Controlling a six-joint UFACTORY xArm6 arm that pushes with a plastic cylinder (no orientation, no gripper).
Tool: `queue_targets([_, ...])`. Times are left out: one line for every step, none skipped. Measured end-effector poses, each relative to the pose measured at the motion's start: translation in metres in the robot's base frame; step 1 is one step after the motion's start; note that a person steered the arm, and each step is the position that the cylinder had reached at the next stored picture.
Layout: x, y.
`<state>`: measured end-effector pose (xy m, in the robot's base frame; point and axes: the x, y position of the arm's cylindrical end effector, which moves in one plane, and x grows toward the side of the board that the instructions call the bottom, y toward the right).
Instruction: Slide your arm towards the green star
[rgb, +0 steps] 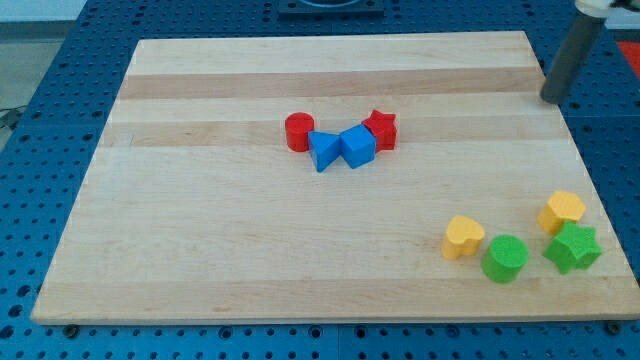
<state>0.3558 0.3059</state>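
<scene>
The green star (573, 248) lies near the board's bottom right corner, just right of a green round block (505, 258) and below a yellow block (562, 211). My tip (551, 99) is at the board's right edge near the view's top right, far above the green star and touching no block.
A yellow heart-like block (463, 237) sits left of the green round block. A cluster stands mid-board: a red cylinder (299, 132), a blue triangle-like block (323, 150), a blue cube (357, 147) and a red star (380, 129). The wooden board (200, 240) rests on a blue perforated table.
</scene>
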Motion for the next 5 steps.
queue_targets([0.033,0.010])
queue_targets([0.095,0.015])
queue_targets([0.102,0.015])
queue_targets([0.118,0.015])
queue_targets([0.212,0.013])
